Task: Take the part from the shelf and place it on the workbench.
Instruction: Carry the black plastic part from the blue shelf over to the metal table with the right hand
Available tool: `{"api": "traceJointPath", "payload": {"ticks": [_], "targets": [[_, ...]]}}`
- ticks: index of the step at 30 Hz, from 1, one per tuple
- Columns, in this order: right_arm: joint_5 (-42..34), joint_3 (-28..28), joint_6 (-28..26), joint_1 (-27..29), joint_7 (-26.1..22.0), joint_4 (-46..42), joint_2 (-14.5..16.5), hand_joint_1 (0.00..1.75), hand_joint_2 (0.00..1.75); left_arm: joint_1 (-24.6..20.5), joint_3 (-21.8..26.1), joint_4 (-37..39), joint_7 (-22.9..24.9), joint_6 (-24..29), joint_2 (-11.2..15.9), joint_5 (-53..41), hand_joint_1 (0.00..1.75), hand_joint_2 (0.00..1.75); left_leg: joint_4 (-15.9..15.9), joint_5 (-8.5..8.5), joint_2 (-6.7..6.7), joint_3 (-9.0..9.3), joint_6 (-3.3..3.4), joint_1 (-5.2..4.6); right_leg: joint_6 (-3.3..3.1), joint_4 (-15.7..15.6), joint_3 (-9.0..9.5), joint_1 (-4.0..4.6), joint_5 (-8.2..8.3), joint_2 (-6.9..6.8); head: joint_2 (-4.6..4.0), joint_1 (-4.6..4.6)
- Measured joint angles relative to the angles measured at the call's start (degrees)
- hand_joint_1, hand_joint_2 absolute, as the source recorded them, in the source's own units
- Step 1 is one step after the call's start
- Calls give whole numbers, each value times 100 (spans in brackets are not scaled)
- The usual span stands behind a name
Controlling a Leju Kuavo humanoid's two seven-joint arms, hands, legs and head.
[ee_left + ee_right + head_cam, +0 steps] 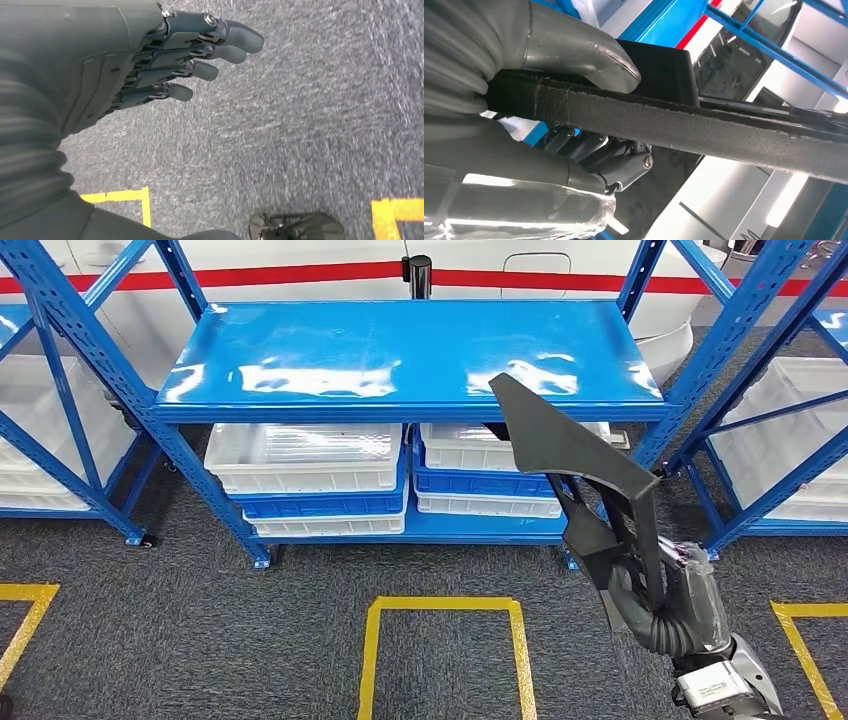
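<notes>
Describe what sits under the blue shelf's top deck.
Under the top deck: white trays stacked with blue trays. The black part, held by the right hand, covers some.

shelf (pixel 400 350): glossy blue painted metal | part (pixel 575 455): matt black, rough-edged | crates (pixel 305 455): white plastic | floor (pixel 200 630): coarse grey carpet

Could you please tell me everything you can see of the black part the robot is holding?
The black part is an angled, matte dark-grey frame that looks like plastic, with a broad pointed upper end narrowing to a stem and a rough, fibrous-looking edge. It is off the shelf, held tilted in front of the blue shelf. The right hand grips its lower end, thumb pressed on one face.
</notes>
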Motion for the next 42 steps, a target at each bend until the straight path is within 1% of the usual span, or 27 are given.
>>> {"api": "traceJointPath", "payload": {"ticks": [1,3,5,6,8,9,10,11,12,14,15,16,19,21,24,25,26,27,29,31,33,34,36,38,40,41,42], "targets": [[19,-9,0,-18,9,10,10,175,175,-2,15,-8,-2,33,6,-5,0,175,-128,19,-1,57,39,-22,35,-2,-13,5,23,-1,0,-1],[82,-15,0,-59,29,28,36,175,175,-2,47,-16,-5,78,6,3,0,175,-166,79,4,22,120,-57,122,-29,-35,17,81,-3,0,-6],[144,-13,0,-110,52,50,61,175,175,-11,68,-19,-5,111,-10,15,0,175,-277,209,29,-1,203,-43,166,61,-132,35,18,-9,0,4],[166,-12,0,-145,60,64,70,175,175,-19,73,-21,-5,125,-21,18,0,175,-333,282,40,-29,242,-33,150,260,-248,42,-116,-9,1,19],[200,-5,-2,-201,71,110,91,175,175,-33,80,-24,-2,139,-43,19,0,175,-368,384,48,-131,283,-39,85,975,-571,31,-519,-8,1,47],[220,1,-4,-215,76,141,105,175,175,-35,88,-24,3,142,-54,19,0,175,-363,424,49,-186,288,-49,79,1328,-703,22,-670,-8,1,56],[247,9,-8,-222,85,176,122,175,175,-34,100,-24,13,146,-68,18,0,175,-360,459,49,-237,284,-57,99,1528,-750,19,-744,-8,0,58],[274,16,-13,-228,93,210,144,175,175,-33,114,-24,27,154,-81,17,0,175,-353,493,48,-284,276,-62,140,1506,-679,14,-732,-9,0,59],[303,24,-18,-239,100,238,164,175,175,-33,130,-24,43,163,-95,12,0,175,-341,522,46,-326,260,-62,195,1234,-478,6,-642,-10,0,59],[337,38,-27,-281,108,272,199,175,175,-35,149,-26,71,177,-114,-3,0,175,-279,556,42,-405,218,-75,263,404,36,-10,-426,-11,0,58],[346,43,-33,-303,110,281,213,175,175,-37,154,-27,82,178,-118,-16,0,175,-243,563,42,-438,193,-86,248,104,197,-13,-354,-6,0,52],[351,46,-37,-319,113,290,222,175,175,-38,155,-28,90,178,-118,-34,0,175,-215,570,42,-462,167,-97,212,-37,259,-7,-321,-1,0,48],[362,50,-44,-329,120,313,236,175,175,-34,155,-29,116,176,-116,-116,0,175,-172,591,36,-509,72,-67,63,-55,230,-7,-250,5,0,39],[363,51,-44,-330,120,318,245,175,175,-31,154,-29,129,177,-112,-170,0,175,95,359,28,-625,2,-30,-37,-58,215,-40,-181,-3,0,21],[363,53,-44,-320,121,321,271,175,175,-30,152,-29,142,176,-113,-223,0,175,1166,-312,26,-994,-93,18,-104,-37,133,-14,-109,-8,0,0],[363,54,-44,-315,121,323,278,175,175,-30,151,-29,151,177,-113,-242,0,175,1418,-415,26,-1055,-104,27,-105,-20,102,1,-98,-6,0,0],[363,54,-44,-307,121,326,284,175,175,-30,150,-29,166,178,-113,-266,0,175,1451,-402,26,-1011,-99,30,-104,0,75,14,-91,-4,0,-1],[363,54,-44,-301,120,327,289,175,175,-30,149,-29,180,179,-113,-292,0,175,1240,-289,24,-851,-73,27,-101,18,59,29,-89,0,0,-2],[374,54,-39,-289,114,327,304,175,175,-35,147,-32,199,181,-103,-327,0,175,467,-11,13,-368,40,6,-87,35,47,52,-80,5,0,4],[392,55,-25,-289,104,327,322,175,175,-40,143,-38,201,180,-95,-351,0,175,-16,116,10,-108,153,-45,-43,33,31,53,-54,3,0,10],[405,61,-10,-286,96,325,340,175,175,-41,138,-42,202,177,-95,-373,0,175,-94,153,16,-108,218,-93,23,10,11,44,-12,-1,0,-3],[414,64,-7,-279,91,316,346,175,175,-42,135,-43,202,174,-102,-383,0,175,-163,202,24,-94,250,-79,52,5,-5,52,-2,-3,0,-13],[433,68,-5,-274,69,294,354,175,175,-50,129,-44,202,160,-120,-396,0,175,-322,328,50,-73,308,-44,78,158,-114,76,-111,0,0,0],[444,64,-6,-251,54,283,355,175,175,-59,117,-44,200,137,-137,-420,0,175,-392,416,67,-116,318,-33,52,781,-410,58,-454,5,0,18],[435,60,-5,-196,51,282,361,175,175,-57,107,-44,199,117,-147,-442,0,175,-387,466,69,-200,299,-34,81,1483,-701,16,-749,4,0,28],[425,58,-5,-169,50,282,363,175,175,-55,104,-44,200,112,-152,-448,0,175,-382,490,68,-234,281,-29,134,1590,-721,-11,-777,3,0,28],[416,56,-4,-154,50,281,365,175,175,-54,102,-44,200,104,-158,-450,0,175,-367,509,68,-266,260,-18,212,1428,-602,-43,-704,1,0,31]]}}
